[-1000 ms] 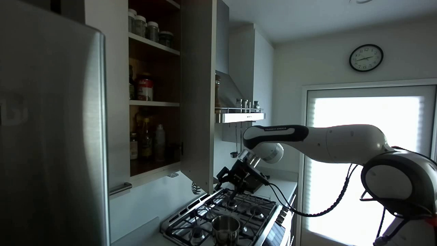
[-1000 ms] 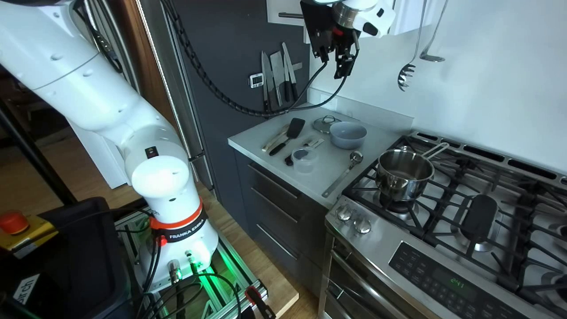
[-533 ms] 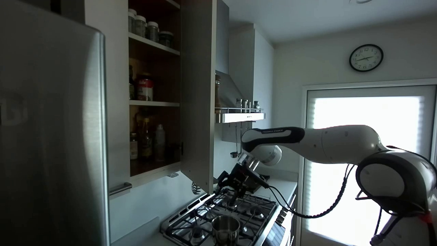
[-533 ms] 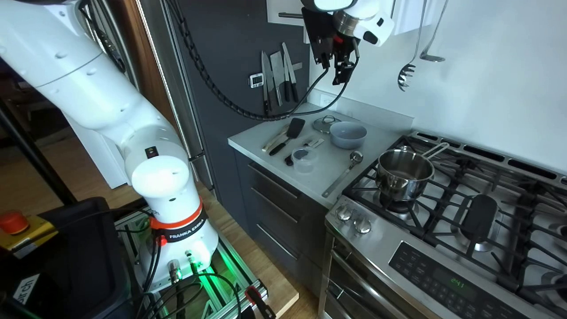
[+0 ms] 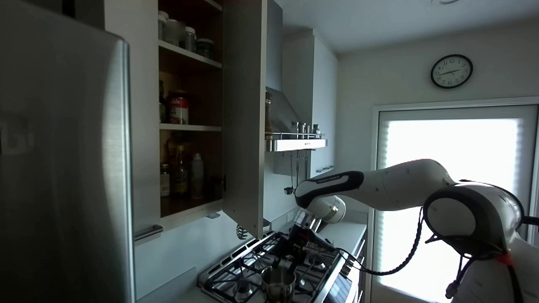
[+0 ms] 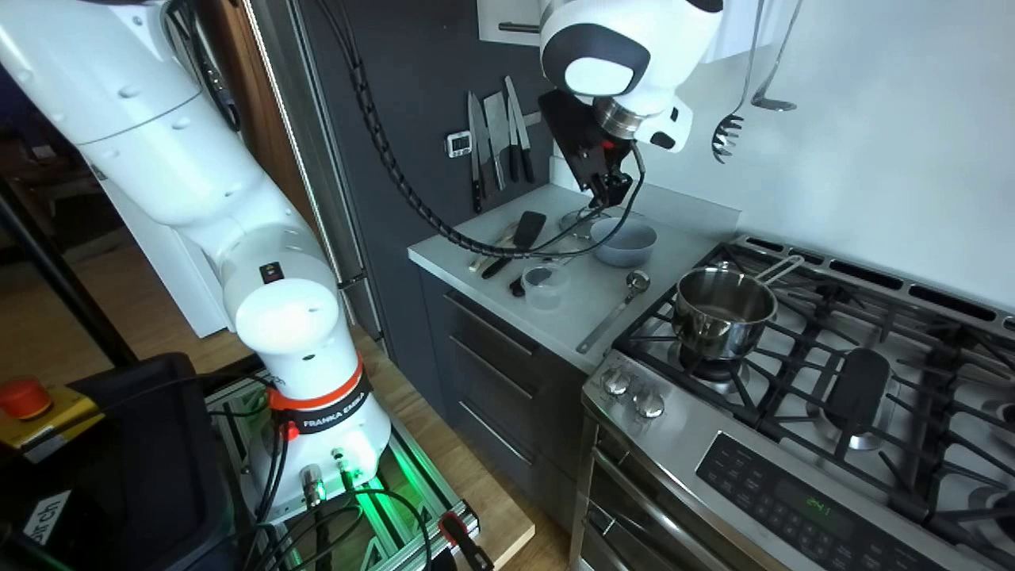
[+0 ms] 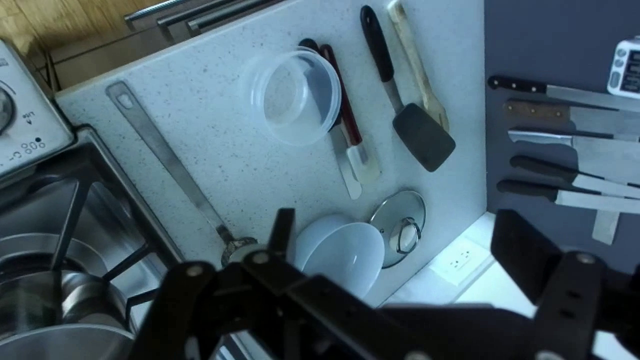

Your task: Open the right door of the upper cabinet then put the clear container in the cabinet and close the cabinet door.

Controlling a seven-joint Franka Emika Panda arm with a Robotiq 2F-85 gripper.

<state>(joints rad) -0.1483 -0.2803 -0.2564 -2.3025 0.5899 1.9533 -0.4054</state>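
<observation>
The right door (image 5: 243, 126) of the upper cabinet (image 5: 190, 127) stands wide open in an exterior view. Jars and bottles stand on its shelves. The door's handle is hidden. The clear container (image 6: 545, 287) stands upright, open side up, on the counter; it also shows in the wrist view (image 7: 290, 102). My gripper (image 6: 609, 194) hangs above the back of the counter, over the lid and bowl, apart from the container. In the wrist view the gripper (image 7: 397, 225) is open with its fingers wide apart and nothing between them. The container lies beyond the fingertips, up and left.
A pale blue bowl (image 6: 624, 242), a glass lid (image 7: 400, 227), a metal ladle (image 7: 170, 160) and a black spatula (image 7: 422, 135) lie around the container. A steel pot (image 6: 723, 313) stands on the stove. Knives (image 6: 499, 143) hang on the dark side wall.
My arm has come down, and the gripper has dropped from high beside the wall to a lower place above the counter. The door and the container have not moved.
</observation>
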